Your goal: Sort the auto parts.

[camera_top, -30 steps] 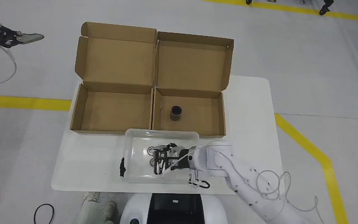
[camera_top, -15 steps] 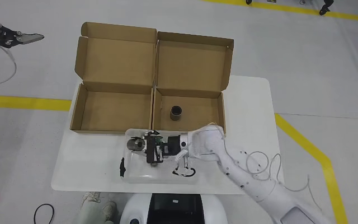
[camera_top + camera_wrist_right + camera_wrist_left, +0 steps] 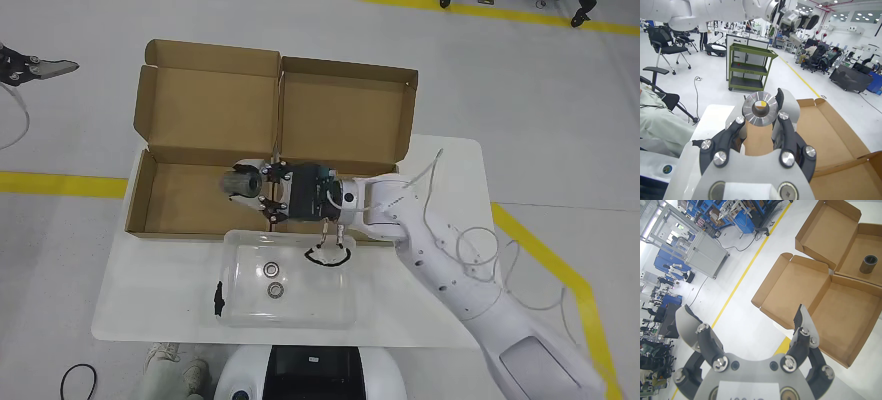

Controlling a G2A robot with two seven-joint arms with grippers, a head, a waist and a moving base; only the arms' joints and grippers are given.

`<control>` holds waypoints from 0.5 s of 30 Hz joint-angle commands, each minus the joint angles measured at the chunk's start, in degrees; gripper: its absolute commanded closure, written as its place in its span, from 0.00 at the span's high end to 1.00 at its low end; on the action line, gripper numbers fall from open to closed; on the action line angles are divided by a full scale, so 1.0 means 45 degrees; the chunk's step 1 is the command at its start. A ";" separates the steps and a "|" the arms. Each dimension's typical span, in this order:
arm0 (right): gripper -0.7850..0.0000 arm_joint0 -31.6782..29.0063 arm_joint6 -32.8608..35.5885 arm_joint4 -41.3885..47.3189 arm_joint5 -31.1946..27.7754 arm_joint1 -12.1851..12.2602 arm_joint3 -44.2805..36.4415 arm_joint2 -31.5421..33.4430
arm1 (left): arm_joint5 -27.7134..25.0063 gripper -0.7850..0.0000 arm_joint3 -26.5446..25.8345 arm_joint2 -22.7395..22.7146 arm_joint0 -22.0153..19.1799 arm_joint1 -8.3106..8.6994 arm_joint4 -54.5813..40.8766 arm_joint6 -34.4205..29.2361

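Auto parts (image 3: 271, 268) are spread over a white table (image 3: 450, 200), some in boxes, some in a tray, one held in the air. At the far side of the table two open cardboard boxes stand side by side, touching, their lids laid back flat. The left box (image 3: 170, 205) has a bare floor. The right box (image 3: 375, 205) holds a dark sleeve (image 3: 868, 264) standing upright on its floor with its bore facing up. Just in front of the boxes lies a clear plastic tray (image 3: 290, 236). The right arm stretches across from the robot's right. Its right gripper (image 3: 252, 185) hangs above the left box near the wall the boxes share, and its fingers (image 3: 789, 106) are clamped on a bright metal bushing (image 3: 237, 183). This is a short thick cylinder, and the bore through its middle faces the wrist camera. The left gripper (image 3: 744, 315) is well off the table's far left corner, over the floor, with its jaws spread wide and nothing between them. Two small ring bearings (image 3: 276, 290) lie close together on the tray floor. A small black piece (image 3: 217, 297) sits at the tray's left wall, and whether it is inside or outside cannot be told.
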 commanded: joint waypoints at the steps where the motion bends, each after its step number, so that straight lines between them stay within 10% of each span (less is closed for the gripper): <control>1: 0.00 0.0017 -0.0363 0.0197 0.0009 -0.0005 -0.0169 0.0227 | 0.0000 1.00 0.0000 0.0000 0.0000 0.0000 0.0000 0.0000; 15: 0.00 -0.0663 -0.0112 0.0196 0.0107 0.0395 -0.2494 0.2525 | 0.0000 1.00 0.0000 0.0000 0.0000 0.0000 0.0000 0.0000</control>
